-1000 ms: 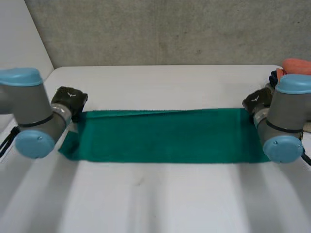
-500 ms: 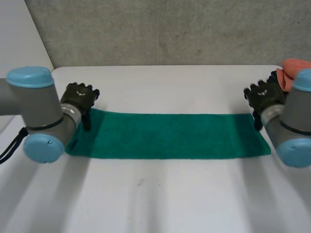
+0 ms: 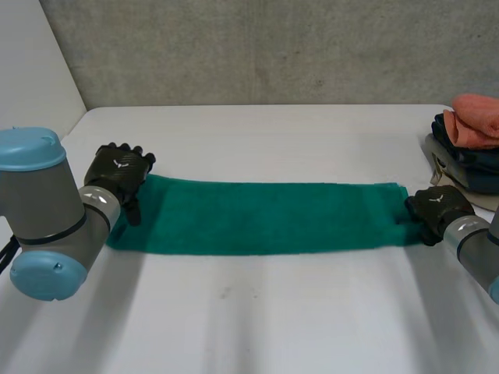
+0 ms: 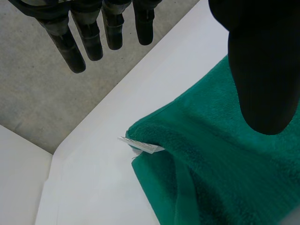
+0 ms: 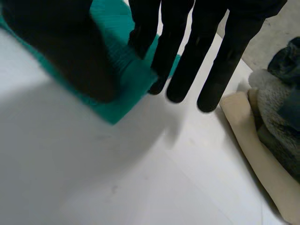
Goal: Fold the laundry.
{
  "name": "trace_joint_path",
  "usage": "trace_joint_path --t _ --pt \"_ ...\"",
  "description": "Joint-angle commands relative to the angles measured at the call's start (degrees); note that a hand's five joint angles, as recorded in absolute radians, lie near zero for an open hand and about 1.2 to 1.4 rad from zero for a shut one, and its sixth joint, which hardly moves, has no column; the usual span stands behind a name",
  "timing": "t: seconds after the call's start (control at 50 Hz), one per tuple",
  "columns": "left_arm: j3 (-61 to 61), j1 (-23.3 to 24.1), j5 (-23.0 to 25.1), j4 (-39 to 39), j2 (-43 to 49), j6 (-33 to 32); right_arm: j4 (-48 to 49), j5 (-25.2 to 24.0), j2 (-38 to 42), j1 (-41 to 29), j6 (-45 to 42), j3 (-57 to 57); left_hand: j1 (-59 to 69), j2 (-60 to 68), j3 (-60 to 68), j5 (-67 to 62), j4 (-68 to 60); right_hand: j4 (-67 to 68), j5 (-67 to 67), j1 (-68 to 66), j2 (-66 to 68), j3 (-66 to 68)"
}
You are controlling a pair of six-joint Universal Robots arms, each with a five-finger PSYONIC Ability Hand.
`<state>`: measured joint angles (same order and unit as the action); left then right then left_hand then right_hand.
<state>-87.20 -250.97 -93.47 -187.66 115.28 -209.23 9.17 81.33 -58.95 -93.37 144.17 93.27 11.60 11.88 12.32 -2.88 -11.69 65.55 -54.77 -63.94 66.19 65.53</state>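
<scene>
A green towel (image 3: 265,218) lies folded into a long strip across the white table (image 3: 257,312). My left hand (image 3: 117,173) hovers over its left end, open, with straight fingers (image 4: 89,37) past the far edge and the thumb (image 4: 262,70) above the cloth. A white label (image 4: 140,145) sticks out of the towel (image 4: 225,178) at that folded corner. My right hand (image 3: 440,209) is at the towel's right end. There its fingers (image 5: 183,56) and thumb close on the edge of the towel (image 5: 119,101).
A pile of folded clothes (image 3: 472,144), orange on top of dark pieces, sits at the table's right edge just beyond my right hand. A beige cloth (image 5: 248,136) lies under that pile (image 5: 281,108). A grey wall stands behind the table.
The towel's upper layer was brought over, making the strip narrower, and both hands let go. My right hand then dropped to the right end and closed. My left hand stays open.
</scene>
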Motion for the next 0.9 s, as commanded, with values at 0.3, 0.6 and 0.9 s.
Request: trace_joint_path --t 0.3,0.6,0.9 --pt "-0.9 -0.7 0.0 0.6 -6.3 1.5 -0.3 3.8 -9.1 14.7 -18.3 3.1 -1.6 -1.9 -2.3 2.9 1.7 14.5 -15.2 -16.1 13.8 14.5" --pt "-5.3 -1.9 0.3 0.6 -11.4 2.7 13.2 -1.1 -3.2 -30.3 -17.9 -11.9 -1.6 -1.9 -2.3 2.9 1.7 14.5 -15.2 -16.1 13.8 14.5" --pt "-9.1 -3.3 0.5 0.0 -12.1 2.7 14.2 -8.6 18.3 -47.3 -17.6 -23.9 -1.6 -1.9 -2.3 2.9 1.7 2.7 -3.5 -4.3 2.1 2.7"
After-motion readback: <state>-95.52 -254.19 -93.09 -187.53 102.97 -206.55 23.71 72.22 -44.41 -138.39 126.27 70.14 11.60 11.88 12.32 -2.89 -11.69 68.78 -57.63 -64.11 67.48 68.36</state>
